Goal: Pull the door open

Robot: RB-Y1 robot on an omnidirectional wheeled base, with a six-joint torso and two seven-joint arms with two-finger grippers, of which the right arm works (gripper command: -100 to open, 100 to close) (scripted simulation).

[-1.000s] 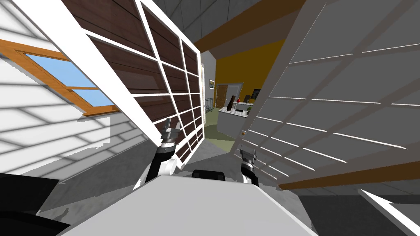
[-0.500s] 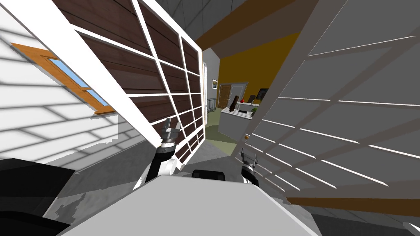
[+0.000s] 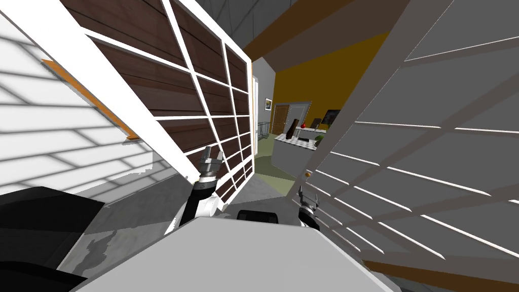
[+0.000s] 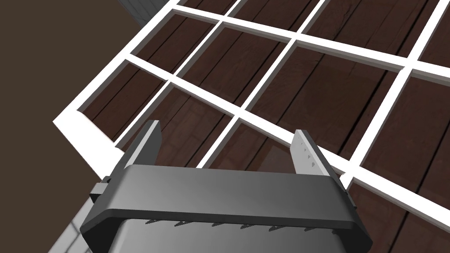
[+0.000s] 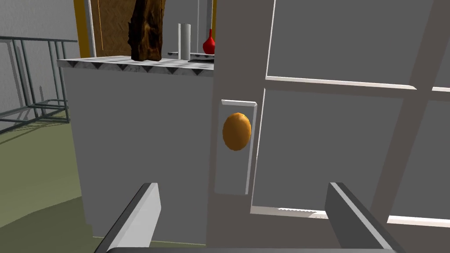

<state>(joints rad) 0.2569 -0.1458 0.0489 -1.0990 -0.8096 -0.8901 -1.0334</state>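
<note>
One door [image 3: 405, 152] matters: the grey one on my right, standing ajar, with an orange knob [image 5: 237, 131] on a plate at its free edge. The right gripper [image 5: 242, 186] points straight at the knob with its fingers spread wide, short of touching it. It seems lined up so they can close around the knob for the pull. The left gripper [image 4: 227, 129], also wide and empty, hangs near the left leaf [image 4: 281, 57], likely just kept clear.

Uneven, hard-shadowed render light. Grey brick joints line the white wall [image 3: 61, 132] at left. The door [image 3: 431, 152] sits in grey shade. Wide-lens splay toward corners.
</note>
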